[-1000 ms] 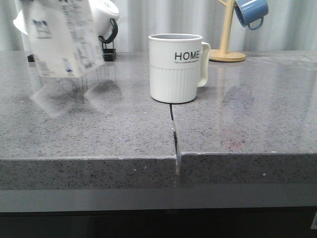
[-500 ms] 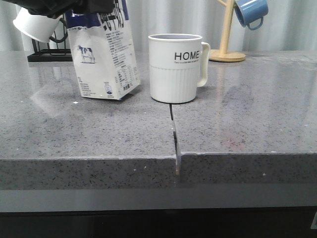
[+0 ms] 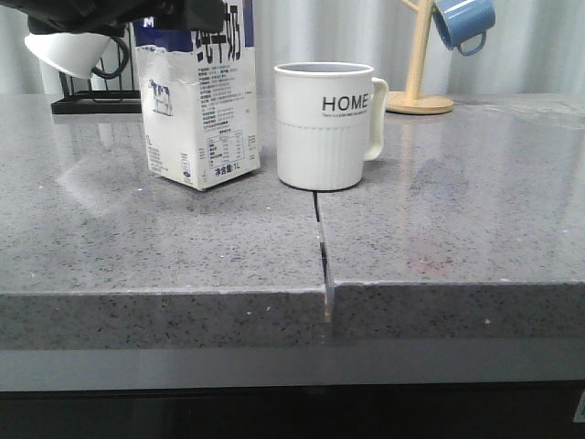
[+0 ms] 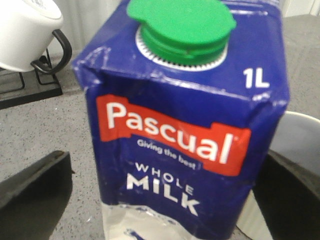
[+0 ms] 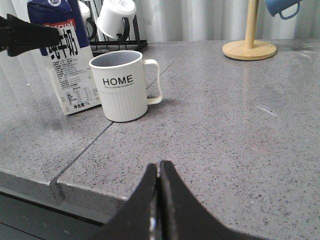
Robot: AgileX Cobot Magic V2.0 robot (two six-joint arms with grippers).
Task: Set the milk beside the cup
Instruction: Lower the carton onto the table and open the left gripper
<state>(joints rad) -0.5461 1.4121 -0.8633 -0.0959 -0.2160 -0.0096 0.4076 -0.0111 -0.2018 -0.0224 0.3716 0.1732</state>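
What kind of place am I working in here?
Likely a kitchen or café-style counter: a speckled grey stone worktop, a wooden mug tree hanging a blue mug, and a black rack holding white mugs.

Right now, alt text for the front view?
A milk carton stands on a grey counter just left of a white HOME mug, the left gripper at its top. A blue mug hangs behind.

- Even, fairly bright light; soft glare and pale reflections on the glossy worktop (image 3: 457, 210).
- A faint shadow lies under the cup (image 3: 324, 123).
- Left wrist view: the milk (image 4: 185, 125) is slightly blurred.
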